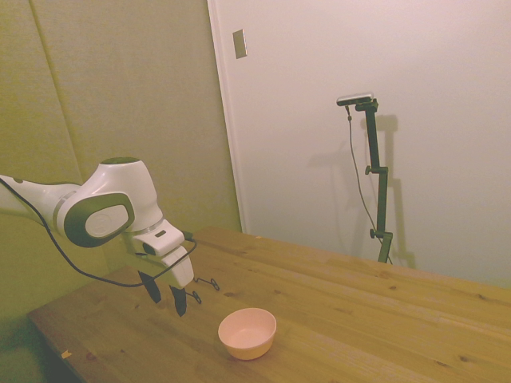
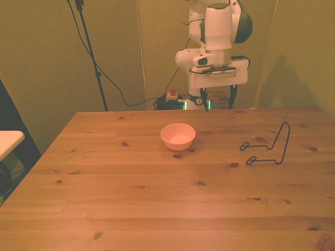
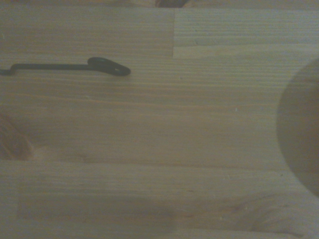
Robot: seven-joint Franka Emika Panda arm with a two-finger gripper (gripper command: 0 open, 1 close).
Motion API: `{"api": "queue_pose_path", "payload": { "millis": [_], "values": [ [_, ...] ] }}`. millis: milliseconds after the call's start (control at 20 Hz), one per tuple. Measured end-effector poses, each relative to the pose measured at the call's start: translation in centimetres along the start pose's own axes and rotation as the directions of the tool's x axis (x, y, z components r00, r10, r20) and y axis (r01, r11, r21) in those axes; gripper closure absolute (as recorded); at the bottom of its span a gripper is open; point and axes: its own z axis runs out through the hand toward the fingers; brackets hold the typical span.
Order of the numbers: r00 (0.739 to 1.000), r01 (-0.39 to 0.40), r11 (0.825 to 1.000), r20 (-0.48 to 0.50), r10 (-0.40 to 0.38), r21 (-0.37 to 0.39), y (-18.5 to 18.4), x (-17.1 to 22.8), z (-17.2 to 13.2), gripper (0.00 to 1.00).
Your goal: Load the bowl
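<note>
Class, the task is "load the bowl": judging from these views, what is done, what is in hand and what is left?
Nothing looks done: the bowl sits upright on the table, apart from the wire rack toward the front view's right. In hand: the gripper hangs open and empty above the table behind both. Left: grasping the bowl, carrying it over, and setting it in the rack.

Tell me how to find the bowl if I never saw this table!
Look at the wooden table. Near its middle, toward the robot's side, sits the bowl, upright and empty. It is round, smooth and salmon-pink, unlike the thin black wire rack to the front view's right.
</note>
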Motion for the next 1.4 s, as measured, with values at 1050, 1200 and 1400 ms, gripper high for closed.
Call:
{"api": "queue_pose_path", "payload": {
  "millis": [1050,1200,1400],
  "values": [
    [0.964,-0.230,0.971,-0.152,0.220,-0.058,0.5,9.7,5.3,0.00],
    [0.962,-0.240,0.969,-0.151,0.229,-0.058,0.3,10.7,6.1,1.00],
    [0.960,-0.250,0.966,-0.145,0.239,-0.063,0.3,11.7,6.9,1.00]
  ]
}}
